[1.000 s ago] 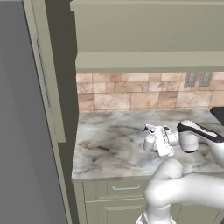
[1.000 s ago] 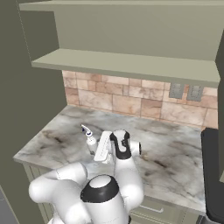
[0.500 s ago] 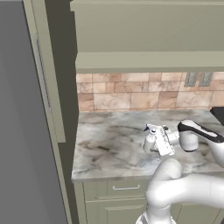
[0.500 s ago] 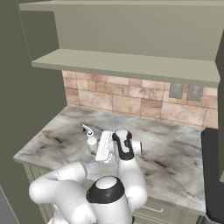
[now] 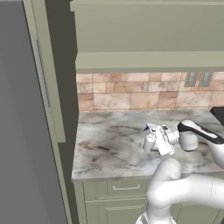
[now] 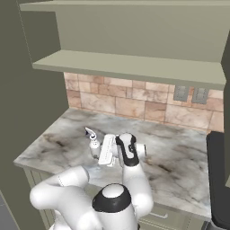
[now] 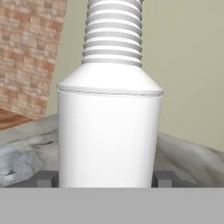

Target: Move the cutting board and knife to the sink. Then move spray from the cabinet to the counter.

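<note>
1. Little has shifted since a second ago: the arm has moved slightly over the counter (image 5: 109,144), and the spray (image 5: 151,138) has moved a little too.
2. The gripper (image 5: 154,141) reaches in from the right at bottle height, and in the hand view the white body of the spray (image 7: 109,135) fills the space between the two dark fingertips (image 7: 46,179), one at each side of it.
3. The jaws are set wide and bracket the bottle; they sit right against its sides, so it looks pinched, though whether the pads truly press cannot be told.
4. The spray (image 6: 94,144) is upright on the marble, about mid-depth on the counter and nearer its left part, with its nozzle on top pointing left.
5. Count: one spray bottle, one gripper.
6. Above, one open shelf (image 6: 134,67) of the green cabinet (image 5: 153,39) runs over the tiled wall.
7. Two grey outlets (image 6: 191,94) sit side by side on the tiles to the far right.
8. One tall grey fridge (image 5: 26,131) stands at the left.
9. One black stovetop (image 6: 218,179) edges in at the right.
</note>
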